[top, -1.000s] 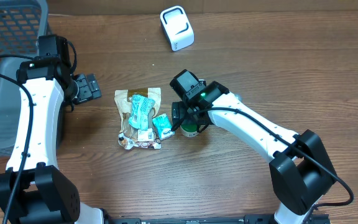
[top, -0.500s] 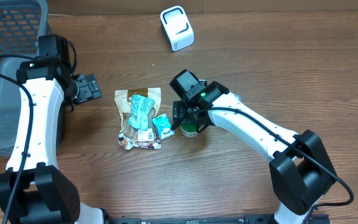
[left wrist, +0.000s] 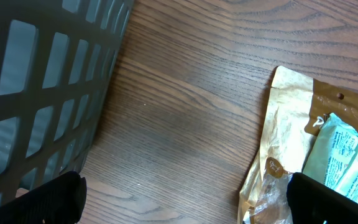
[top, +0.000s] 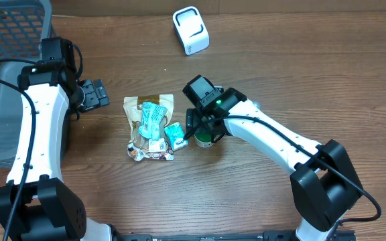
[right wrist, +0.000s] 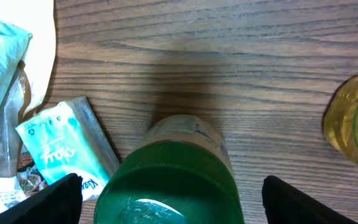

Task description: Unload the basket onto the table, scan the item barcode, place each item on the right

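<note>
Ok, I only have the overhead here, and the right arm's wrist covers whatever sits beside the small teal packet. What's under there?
Observer: On the right wrist view, a green-lidded jar stands between the fingers of the right gripper. The jaws are open, with a gap on each side of the jar.
Operator: Anything else close to it?
Observer: Yes, a yellow container sits at the edge of that wrist picture, apart from the jar.
Operator: And the left gripper, is it holding anything?
Observer: No. The left gripper is open over bare table, with the grey basket on one side and the brown paper bag on the other.
</note>
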You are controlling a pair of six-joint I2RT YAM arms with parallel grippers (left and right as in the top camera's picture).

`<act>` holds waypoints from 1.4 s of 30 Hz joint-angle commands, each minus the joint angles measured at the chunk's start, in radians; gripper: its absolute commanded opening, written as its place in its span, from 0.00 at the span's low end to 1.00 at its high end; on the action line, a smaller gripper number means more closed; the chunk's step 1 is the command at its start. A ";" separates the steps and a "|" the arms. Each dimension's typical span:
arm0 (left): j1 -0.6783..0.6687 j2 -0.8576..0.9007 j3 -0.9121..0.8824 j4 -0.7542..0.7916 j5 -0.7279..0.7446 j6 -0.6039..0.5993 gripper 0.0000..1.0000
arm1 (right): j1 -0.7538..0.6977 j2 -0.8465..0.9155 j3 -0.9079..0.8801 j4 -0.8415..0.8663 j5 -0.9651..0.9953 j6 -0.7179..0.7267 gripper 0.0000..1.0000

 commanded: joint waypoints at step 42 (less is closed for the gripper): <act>0.002 -0.016 0.021 0.000 -0.013 0.014 1.00 | 0.006 0.002 -0.126 0.055 0.066 0.093 0.68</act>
